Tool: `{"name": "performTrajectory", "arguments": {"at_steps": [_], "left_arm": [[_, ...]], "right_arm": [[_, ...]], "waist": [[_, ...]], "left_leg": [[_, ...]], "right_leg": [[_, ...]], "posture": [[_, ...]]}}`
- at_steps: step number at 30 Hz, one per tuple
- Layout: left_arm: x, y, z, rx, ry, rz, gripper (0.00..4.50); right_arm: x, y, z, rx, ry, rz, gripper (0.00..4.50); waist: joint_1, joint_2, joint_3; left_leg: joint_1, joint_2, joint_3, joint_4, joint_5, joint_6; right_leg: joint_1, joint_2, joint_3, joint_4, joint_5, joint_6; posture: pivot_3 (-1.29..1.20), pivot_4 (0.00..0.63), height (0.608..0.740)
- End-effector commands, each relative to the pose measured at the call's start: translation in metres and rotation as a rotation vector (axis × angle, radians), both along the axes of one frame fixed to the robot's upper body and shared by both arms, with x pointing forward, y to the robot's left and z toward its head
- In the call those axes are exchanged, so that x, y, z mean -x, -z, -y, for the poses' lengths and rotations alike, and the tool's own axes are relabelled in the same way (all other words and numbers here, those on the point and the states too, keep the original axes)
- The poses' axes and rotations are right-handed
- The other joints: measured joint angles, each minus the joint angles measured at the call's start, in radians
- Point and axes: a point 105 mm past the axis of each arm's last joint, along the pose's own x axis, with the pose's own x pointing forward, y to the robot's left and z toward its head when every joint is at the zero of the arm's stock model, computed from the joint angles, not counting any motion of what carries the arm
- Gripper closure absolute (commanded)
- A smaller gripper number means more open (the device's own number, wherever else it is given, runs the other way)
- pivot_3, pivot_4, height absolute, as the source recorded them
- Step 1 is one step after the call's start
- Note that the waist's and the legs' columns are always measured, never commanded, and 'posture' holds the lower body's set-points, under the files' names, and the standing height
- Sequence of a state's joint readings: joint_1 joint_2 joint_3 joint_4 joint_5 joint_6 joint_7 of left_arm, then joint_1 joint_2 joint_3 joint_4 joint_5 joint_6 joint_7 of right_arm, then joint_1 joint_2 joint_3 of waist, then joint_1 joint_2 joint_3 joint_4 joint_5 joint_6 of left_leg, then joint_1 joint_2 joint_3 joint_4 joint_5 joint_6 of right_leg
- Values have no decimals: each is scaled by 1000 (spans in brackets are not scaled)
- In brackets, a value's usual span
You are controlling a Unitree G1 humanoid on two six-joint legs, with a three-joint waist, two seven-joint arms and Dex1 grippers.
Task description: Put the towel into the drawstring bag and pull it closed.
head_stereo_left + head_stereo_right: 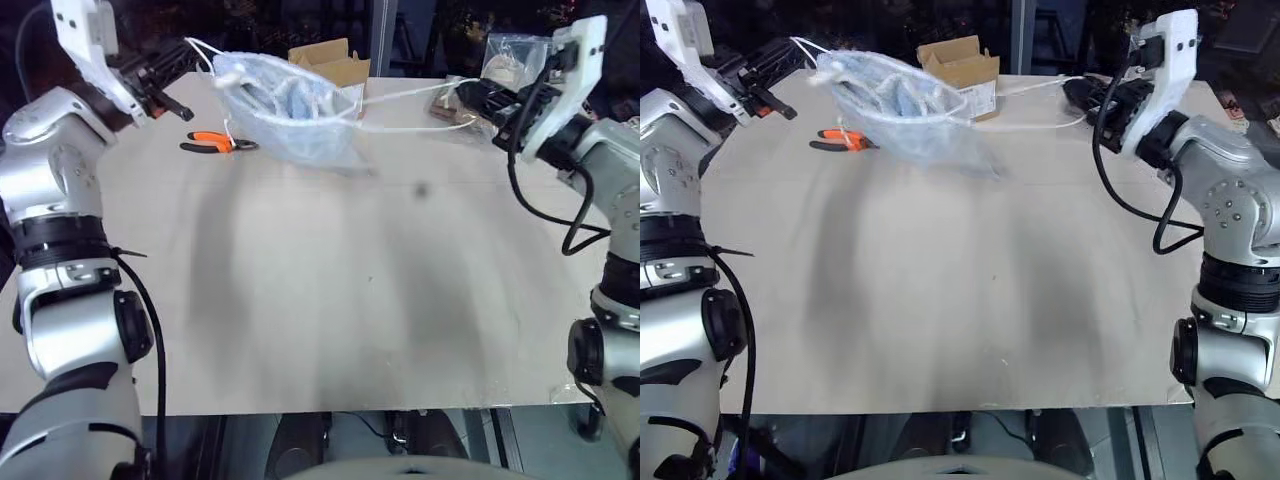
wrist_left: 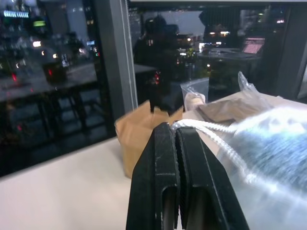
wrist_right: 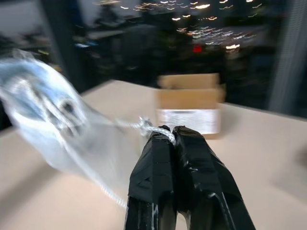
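left eye view: the bag (image 1: 290, 115) hangs in the air above the far part of the desk (image 1: 330, 290), strung between two hands. the towel (image 1: 285, 100) shows blue through its sheer cloth, so it sits inside. the left hand (image 1: 170, 75) is just left of the bag, the right hand (image 1: 470, 98) well to the bag's right, and the cords (image 1: 410, 95) run taut from the bag's mouth out to each. the bag's long axis lies along that line, sloping down toward the right. the right hand is the nearer. behind the bag stands one cardboard box (image 1: 335, 62), below its left end lie one pair of orange pliers (image 1: 218, 144), and far right of it is one clear plastic bag (image 1: 515, 55).

right eye view: the same layout; two cord strands reach from the bag to the right hand.

left wrist view: the left hand's fingers (image 2: 165, 182) are pressed together on a cord, the bag just beyond them.

right wrist view: the right hand's fingers (image 3: 158, 177) are closed tight on a cord, the bag well off past them, the box behind.

pulling the hands further apart along that line should, i judge, cinch the mouth.
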State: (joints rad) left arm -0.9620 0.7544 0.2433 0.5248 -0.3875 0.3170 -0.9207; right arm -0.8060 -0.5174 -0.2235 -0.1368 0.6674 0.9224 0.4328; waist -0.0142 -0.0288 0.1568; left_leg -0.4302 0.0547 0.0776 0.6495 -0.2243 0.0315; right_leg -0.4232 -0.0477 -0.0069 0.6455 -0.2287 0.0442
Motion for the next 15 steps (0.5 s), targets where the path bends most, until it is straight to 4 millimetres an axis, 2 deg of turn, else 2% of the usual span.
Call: {"name": "performTrajectory", "arguments": {"at_steps": [1, 2, 3, 4, 5, 6, 8, 9, 10, 11, 12, 13, 15], "left_arm": [[4, -30, 5, 34, 13, 96, 4479], [3, -31, 1, 36, 0, 88, 4479], [0, -24, -1, 20, -9, 62, 4479], [-3, -9, -1, -42, -23, 29, 4479], [-2, -5, 1, -77, -14, 38, 4479], [-1, -9, 2, -62, -1, 55, 4479], [3, -44, -1, 76, 0, 123, 4479], [3, -50, -3, 107, -4, 123, 4479], [1, -47, -2, 96, -3, 101, 4479], [-1, -32, 2, 35, 3, 61, 4479], [-2, -17, 6, -9, 20, 37, 4479], [-1, -16, 8, -2, 33, 40, 4479], [0, -31, 4, 57, 16, 80, 4479]], "right_arm": [[19, -61, -6, -117, -61, 184, 4500], [20, -69, 0, -108, -39, 211, 4500], [18, -68, 5, -86, -11, 212, 4500], [10, -56, 13, -53, 35, 174, 4500], [8, -49, 16, -16, 49, 164, 4500], [11, -50, 15, -7, 36, 174, 4500], [25, -88, 17, -120, 7, 271, 4500], [28, -99, 21, -145, 18, 285, 4500], [26, -99, 24, -128, 42, 278, 4500], [20, -86, 27, -65, 77, 248, 4500], [12, -63, 30, -11, 93, 194, 4500], [10, -54, 32, -7, 99, 173, 4500], [16, -67, 32, -85, 82, 200, 4500]], "waist": [[1, -1, 3], [-1, -1, 4], [-1, -1, 4], [0, -2, 4], [1, -2, 1], [4, -3, 0], [4, -3, 2], [4, -3, 3], [3, -3, 4], [3, -2, 3], [4, -3, 0], [5, -3, -1], [3, -3, 1]], "left_leg": [[-3, 0, 0, 1, 0, 0], [-8, 0, -1, 3, 0, 0], [-11, 0, -1, 5, 2, -2], [-12, 0, -1, 6, 2, -3], [-12, 0, -2, 6, 2, -3], [-11, 0, -2, 5, 2, -3], [-6, 0, -2, 2, 1, -2], [-8, 0, -1, 3, 0, 0], [-9, 0, -1, 4, 0, 0], [-11, 0, -2, 4, 0, 0], [-11, 0, -2, 4, 1, -1], [-9, 0, -2, 3, 1, -2], [-2, 0, -1, 1, 0, 0]], "right_leg": [[-3, 0, 0, 2, 0, 0], [-8, 0, 0, 4, 0, 0], [-12, 0, 1, 8, 1, 0], [-13, 1, 1, 9, 1, 0], [-13, 1, 0, 9, 1, 0], [-11, 1, -1, 7, 1, 0], [-4, 0, -1, 0, 0, 0], [-6, 0, 0, 1, 0, 0], [-7, 0, -1, 2, 1, 0], [-9, 0, -1, 2, 1, 1], [-9, 0, -1, 2, 1, 1], [-7, 0, -1, 0, 1, 1], [2, 0, -1, -3, 0, 2]], "posture": [[0, 150, 740], [0, 150, 740], [0, 150, 740], [0, 150, 740], [0, 150, 740], [0, 150, 740], [0, 150, 740], [0, 150, 740], [0, 150, 740], [0, 150, 740], [0, 150, 740], [0, 150, 740], [0, 150, 740]]}}
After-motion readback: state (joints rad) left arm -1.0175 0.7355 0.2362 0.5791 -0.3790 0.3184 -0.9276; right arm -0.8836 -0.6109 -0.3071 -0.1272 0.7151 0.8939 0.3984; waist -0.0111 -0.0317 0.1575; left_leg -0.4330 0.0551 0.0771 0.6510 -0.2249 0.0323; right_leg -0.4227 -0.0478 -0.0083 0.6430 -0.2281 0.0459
